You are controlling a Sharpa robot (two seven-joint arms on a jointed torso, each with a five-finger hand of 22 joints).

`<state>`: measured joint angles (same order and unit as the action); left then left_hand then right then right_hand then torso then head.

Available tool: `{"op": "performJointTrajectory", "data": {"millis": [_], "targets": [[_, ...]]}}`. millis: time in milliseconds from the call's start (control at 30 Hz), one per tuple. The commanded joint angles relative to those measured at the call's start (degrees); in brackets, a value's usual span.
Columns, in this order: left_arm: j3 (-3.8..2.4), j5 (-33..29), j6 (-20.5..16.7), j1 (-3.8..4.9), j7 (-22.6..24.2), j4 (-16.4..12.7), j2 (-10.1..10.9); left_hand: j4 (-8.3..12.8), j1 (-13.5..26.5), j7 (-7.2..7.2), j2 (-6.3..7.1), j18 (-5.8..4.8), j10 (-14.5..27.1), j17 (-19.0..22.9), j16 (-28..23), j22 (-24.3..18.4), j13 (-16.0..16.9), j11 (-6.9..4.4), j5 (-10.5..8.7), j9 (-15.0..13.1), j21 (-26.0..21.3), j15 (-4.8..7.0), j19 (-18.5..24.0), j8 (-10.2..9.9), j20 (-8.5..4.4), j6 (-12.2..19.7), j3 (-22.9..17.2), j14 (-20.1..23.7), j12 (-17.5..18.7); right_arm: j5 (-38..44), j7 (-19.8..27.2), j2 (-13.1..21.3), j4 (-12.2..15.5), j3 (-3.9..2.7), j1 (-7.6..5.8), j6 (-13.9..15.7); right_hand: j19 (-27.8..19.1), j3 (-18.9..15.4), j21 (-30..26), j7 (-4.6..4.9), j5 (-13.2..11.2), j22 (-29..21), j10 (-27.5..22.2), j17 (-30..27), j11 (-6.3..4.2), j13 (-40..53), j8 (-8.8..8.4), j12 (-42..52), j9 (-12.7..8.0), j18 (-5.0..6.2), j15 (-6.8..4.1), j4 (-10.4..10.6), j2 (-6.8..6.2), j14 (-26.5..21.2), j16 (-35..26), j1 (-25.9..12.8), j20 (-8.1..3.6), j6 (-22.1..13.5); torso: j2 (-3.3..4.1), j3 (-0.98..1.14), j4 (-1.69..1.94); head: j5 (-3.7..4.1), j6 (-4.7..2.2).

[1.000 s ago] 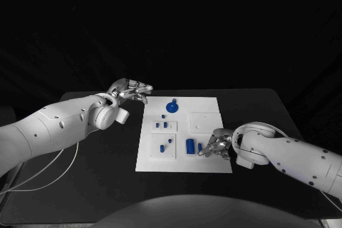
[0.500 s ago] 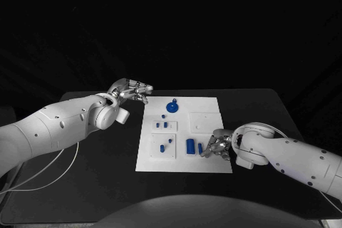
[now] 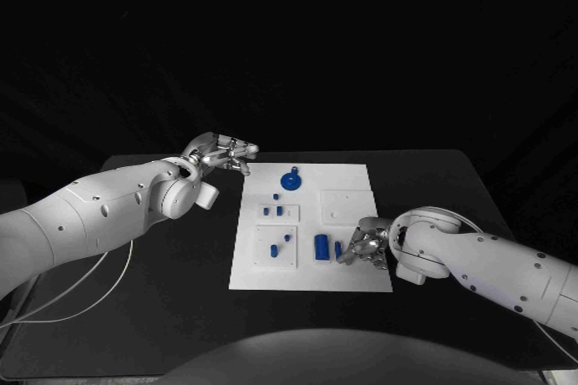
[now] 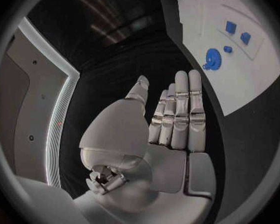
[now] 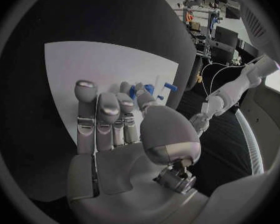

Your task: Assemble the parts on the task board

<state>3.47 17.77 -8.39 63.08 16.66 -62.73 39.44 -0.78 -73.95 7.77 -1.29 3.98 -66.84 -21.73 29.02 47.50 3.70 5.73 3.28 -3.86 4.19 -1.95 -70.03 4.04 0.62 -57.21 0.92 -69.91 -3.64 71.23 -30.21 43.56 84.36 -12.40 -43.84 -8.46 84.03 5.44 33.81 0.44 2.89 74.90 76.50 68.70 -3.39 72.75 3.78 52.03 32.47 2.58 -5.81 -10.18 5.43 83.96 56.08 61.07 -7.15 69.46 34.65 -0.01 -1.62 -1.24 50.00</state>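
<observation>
The white task board (image 3: 362, 278) lies in the middle of the table. On it sit a round blue part with a loop (image 3: 291, 181), several small blue pieces (image 3: 275, 210), a large blue block (image 3: 321, 246) and a slim blue piece (image 3: 338, 250). My right hand (image 3: 368, 245) rests over the board's right front side, its fingertips right beside the slim piece. In the right wrist view blue pieces (image 5: 140, 90) show just past the tips of my right hand (image 5: 115, 119); whether it pinches one is unclear. My left hand (image 3: 223, 154) hovers off the board's far left corner, with nothing in it.
In the left wrist view my left hand (image 4: 171, 114) has straight fingers over the black table, with the board (image 4: 239, 79) and the round part (image 4: 212, 58) beyond it. A white cable (image 3: 84, 293) trails over the table's left side.
My right hand has barely moved, still beside the slim blue piece. The left hand and the parts have stayed put.
</observation>
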Motion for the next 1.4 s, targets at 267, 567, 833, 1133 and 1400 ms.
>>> {"op": "performJointTrajectory", "data": {"millis": [267,567,833,1133,1400], "targets": [[-0.04,0.04,0.78,0.02,0.32,-0.1,-0.1,0.11,-0.11,0.06,-0.53,0.26,0.34,0.05,0.33,0.06,0.04,-0.01,-0.23,-0.03,0.02,-0.11,0.06,0.32,0.28,0.1,0.15,0.18,-0.11,0.77,-1.16,-1.19,-2.18,0.01,0.09,-0.01,3.05,3.67,-0.09,-0.05,-0.11,3.11,0.36,0.04,0.01,0.15,-0.06,-0.2,0.72,-0.7,-0.4,-0.43,-0.33,0.42,-0.22,-2.11,-0.48,0.11,-0.02,-0.02,0.02,-0.06,0.0],[-0.04,0.04,0.81,0.02,0.32,-0.1,-0.09,0.11,-0.11,0.06,-0.53,0.26,0.34,0.05,0.33,0.06,0.04,-0.01,-0.23,-0.03,0.02,-0.11,0.06,0.32,0.28,0.1,0.15,0.18,-0.11,0.78,-1.13,-2.1,-3.55,0.08,0.41,-0.5,3.05,3.94,-0.1,-0.09,-0.11,3.11,0.35,0.04,0.0,0.15,-0.04,-0.24,0.79,-0.71,-0.39,-0.66,-0.37,0.42,-0.23,-1.88,-0.46,0.15,-0.02,0.01,0.01,0.04,0.0],[-0.04,0.04,0.83,0.02,0.3,-0.1,-0.06,0.11,-0.11,0.06,-0.53,0.26,0.34,0.05,0.33,0.06,0.04,-0.01,-0.23,-0.03,0.02,-0.11,0.06,0.32,0.28,0.1,0.15,0.18,-0.11,0.6,-0.92,-2.37,-4.28,0.1,0.58,-0.69,3.05,4.15,-0.14,-0.14,-0.11,3.09,0.4,0.03,-0.02,0.19,-0.02,-0.18,0.93,-0.72,-0.39,-0.73,-0.4,0.42,-0.23,-1.93,-0.46,0.26,-0.02,0.0,-0.01,0.09,0.0],[-0.04,0.04,0.8,0.02,0.3,-0.1,-0.04,0.11,-0.11,0.06,-0.53,0.26,0.34,0.05,0.33,0.06,0.04,-0.01,-0.23,-0.03,0.02,-0.11,0.06,0.32,0.28,0.1,0.15,0.18,-0.11,0.26,-0.11,-1.98,-3.92,0.11,0.67,-0.24,3.04,4.0,-0.16,-0.1,-0.11,3.06,0.37,-0.06,0.0,0.14,-0.04,-0.3,1.19,-0.73,-0.39,-0.46,-0.87,0.4,-0.35,-2.64,-0.47,0.3,-0.04,0.01,-0.03,0.16,0.0],[-0.04,-0.07,0.64,0.02,0.4,-0.12,0.05,0.1,-0.08,0.06,-0.51,0.25,0.31,0.05,0.31,0.06,0.04,-0.01,-0.23,-0.03,0.02,-0.12,0.08,0.32,0.28,0.08,0.21,0.21,-0.12,-1.94,2.95,-0.58,-3.35,-0.17,0.68,1.62,2.98,2.79,-0.45,0.29,-0.11,2.97,0.21,-0.28,0.19,0.05,-0.17,-0.56,1.18,-0.68,-0.34,0.77,-2.51,0.33,-0.69,-4.42,-0.45,-0.23,-0.16,-0.01,-0.1,0.28,-0.04]]}}
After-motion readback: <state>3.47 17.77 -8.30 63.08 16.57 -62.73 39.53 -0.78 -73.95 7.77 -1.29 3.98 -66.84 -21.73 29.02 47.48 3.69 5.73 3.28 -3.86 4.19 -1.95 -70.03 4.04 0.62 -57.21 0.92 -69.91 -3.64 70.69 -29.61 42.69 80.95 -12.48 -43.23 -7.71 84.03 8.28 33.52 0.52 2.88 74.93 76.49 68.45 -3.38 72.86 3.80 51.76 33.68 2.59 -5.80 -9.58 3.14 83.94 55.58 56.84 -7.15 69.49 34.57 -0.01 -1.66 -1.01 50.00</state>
